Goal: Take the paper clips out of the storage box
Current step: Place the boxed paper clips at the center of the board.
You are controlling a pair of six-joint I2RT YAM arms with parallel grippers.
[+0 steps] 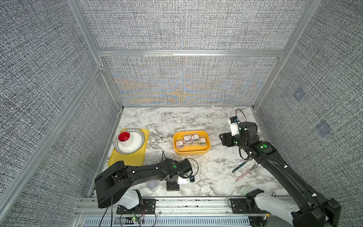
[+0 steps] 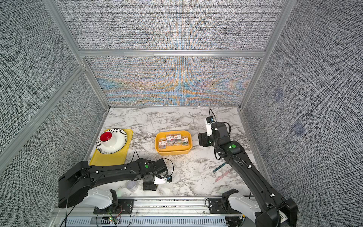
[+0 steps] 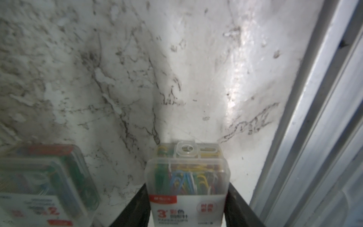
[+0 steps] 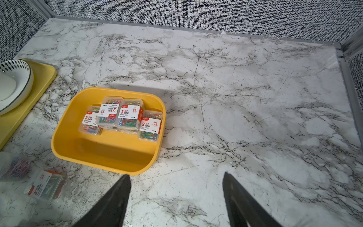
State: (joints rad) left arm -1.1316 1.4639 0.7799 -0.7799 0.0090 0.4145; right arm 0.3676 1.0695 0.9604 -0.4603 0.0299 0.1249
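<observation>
Left claw (image 3: 187,184) pinches a clear plastic case (image 3: 186,171) of coloured clips by its long sides, hang-tab end pointing away from the wrist, down by the veined marble table (image 3: 117,68) (label: "3 PAPER CLIPS" under a red band). More cases (image 4: 121,116) sit stacked in the round-cornered yellow box (image 4: 110,151). Right claw (image 4: 176,175) hangs parted, empty.

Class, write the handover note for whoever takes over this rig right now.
Left gripper: shut on one paper clip case, low near the table front.
Right gripper: open, empty, beside the storage box.
Done: another case and a round tub lie out on the table.
Left: at least four cases are in the box; set down the held one.
</observation>
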